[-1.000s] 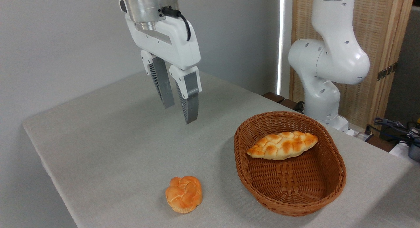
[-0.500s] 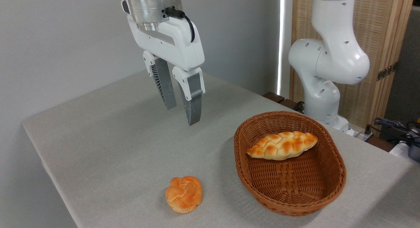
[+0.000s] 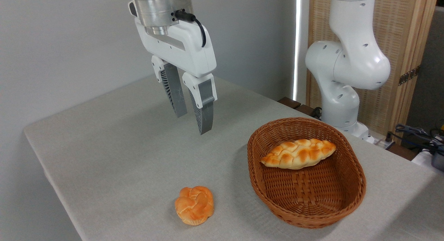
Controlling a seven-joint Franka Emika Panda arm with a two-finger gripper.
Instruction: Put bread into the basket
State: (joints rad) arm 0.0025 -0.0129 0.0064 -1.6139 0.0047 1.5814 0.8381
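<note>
The empty gripper (image 3: 193,122), jaws fully open, is drifting toward the wicker basket (image 3: 353,196) already holding the braided loaf (image 3: 298,153); task looks done.

A bench (image 3: 121,147) covered in a pale grey cloth is carrying everything here. The oval wicker basket (image 3: 347,199) is sitting on it toward the right side, its rolled rim reddish-brown. Left of the basket and a little nearer the front edge, a small round knotted orange bun (image 3: 194,205) is lying directly on the cloth, near the basket but apart from it. Beyond the basket's left side, bare cloth is stretching back to the bench's far edge.
</note>
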